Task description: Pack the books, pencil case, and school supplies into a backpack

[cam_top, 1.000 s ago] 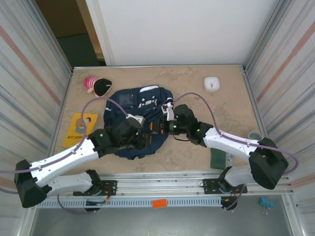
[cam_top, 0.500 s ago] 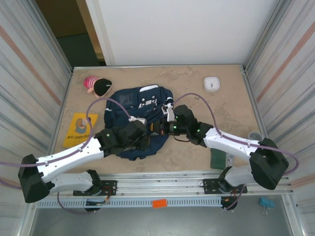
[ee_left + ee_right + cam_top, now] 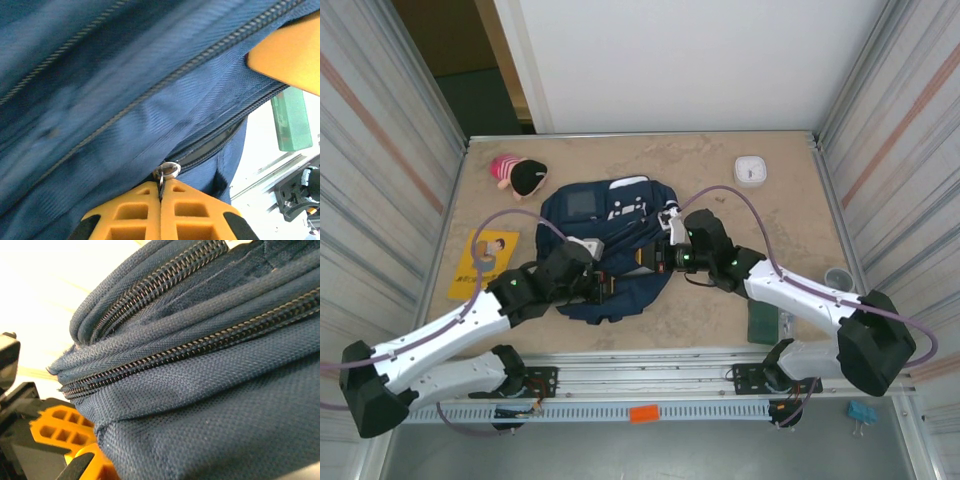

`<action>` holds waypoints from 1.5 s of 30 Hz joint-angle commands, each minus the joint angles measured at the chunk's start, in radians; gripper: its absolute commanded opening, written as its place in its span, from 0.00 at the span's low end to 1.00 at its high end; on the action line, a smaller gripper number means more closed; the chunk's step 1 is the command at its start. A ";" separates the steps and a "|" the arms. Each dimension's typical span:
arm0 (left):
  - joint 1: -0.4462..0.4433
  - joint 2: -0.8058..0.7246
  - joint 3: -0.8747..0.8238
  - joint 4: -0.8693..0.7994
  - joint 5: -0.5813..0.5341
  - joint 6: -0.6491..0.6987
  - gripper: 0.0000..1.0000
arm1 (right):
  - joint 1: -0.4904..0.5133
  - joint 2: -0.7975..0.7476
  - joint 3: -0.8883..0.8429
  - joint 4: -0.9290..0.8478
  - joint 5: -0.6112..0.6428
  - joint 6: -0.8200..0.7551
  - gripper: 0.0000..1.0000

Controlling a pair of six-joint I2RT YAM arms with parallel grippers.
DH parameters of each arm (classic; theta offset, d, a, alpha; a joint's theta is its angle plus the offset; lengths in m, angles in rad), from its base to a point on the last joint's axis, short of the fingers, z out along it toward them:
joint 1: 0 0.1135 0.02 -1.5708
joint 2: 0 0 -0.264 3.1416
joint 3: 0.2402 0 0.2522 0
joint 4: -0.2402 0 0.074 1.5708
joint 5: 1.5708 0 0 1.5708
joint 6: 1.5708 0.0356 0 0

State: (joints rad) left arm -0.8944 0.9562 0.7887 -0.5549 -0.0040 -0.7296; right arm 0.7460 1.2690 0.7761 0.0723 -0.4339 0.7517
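the left gripper (image 3: 161, 186), pinched shut on the zipper pull (image 3: 167, 171) at the near edge of the backpack (image 3: 610, 205) mid-table, should draw along the track, not upward, while the right gripper (image 3: 651, 258), clamped on the backpack's cloth alongside, holds it taut.

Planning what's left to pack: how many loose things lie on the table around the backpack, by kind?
Books: 2, yellow book and green book
Pink and black pouch: 1
White square device: 1
Small clear items: 2
Total: 6
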 commanded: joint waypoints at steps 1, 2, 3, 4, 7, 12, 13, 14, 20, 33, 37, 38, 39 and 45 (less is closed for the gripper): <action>0.035 -0.034 -0.004 -0.097 -0.038 0.049 0.00 | -0.046 -0.063 0.002 -0.044 -0.064 -0.093 0.00; 0.040 -0.039 0.005 -0.126 -0.055 0.068 0.00 | -0.066 -0.068 0.005 -0.057 -0.079 -0.099 0.00; 0.042 -0.043 0.012 -0.146 -0.068 0.083 0.00 | -0.083 -0.071 0.009 -0.070 -0.089 -0.103 0.00; 0.042 -0.046 0.019 -0.168 -0.086 0.097 0.00 | -0.106 -0.075 0.014 -0.087 -0.098 -0.109 0.00; 0.044 -0.064 0.023 -0.217 -0.135 0.125 0.00 | -0.192 -0.086 0.034 -0.127 -0.142 -0.129 0.00; 0.051 -0.108 -0.006 -0.204 -0.155 0.136 0.00 | -0.319 -0.086 0.106 -0.233 -0.228 -0.186 0.00; 0.051 -0.116 -0.021 -0.166 -0.135 0.133 0.00 | -0.337 -0.083 0.109 -0.232 -0.243 -0.176 0.01; 0.051 -0.122 -0.042 -0.117 -0.114 0.128 0.00 | -0.347 -0.079 0.109 -0.216 -0.247 -0.147 0.09; 0.051 -0.095 -0.119 0.165 -0.030 0.058 0.00 | -0.229 -0.097 -0.039 0.035 -0.129 0.141 0.57; 0.050 -0.080 -0.146 0.288 0.040 0.013 0.00 | 0.038 -0.032 -0.142 0.245 0.266 0.366 0.38; 0.051 -0.118 -0.155 0.161 -0.079 0.023 0.00 | -0.022 -0.038 -0.054 0.104 0.148 0.229 0.13; 0.053 -0.130 -0.161 0.143 -0.101 0.037 0.00 | -0.048 -0.043 -0.027 0.059 0.102 0.190 0.11; 0.055 -0.144 -0.172 0.131 -0.122 0.051 0.00 | -0.076 -0.048 0.007 0.003 0.041 0.147 0.08; 0.122 -0.201 -0.242 0.161 -0.132 0.088 0.00 | -0.234 -0.027 0.236 -0.359 -0.265 -0.157 0.02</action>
State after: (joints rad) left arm -0.8173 0.7780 0.5888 -0.3508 -0.0456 -0.6804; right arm 0.5789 1.2434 0.8955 -0.0933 -0.5117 0.8127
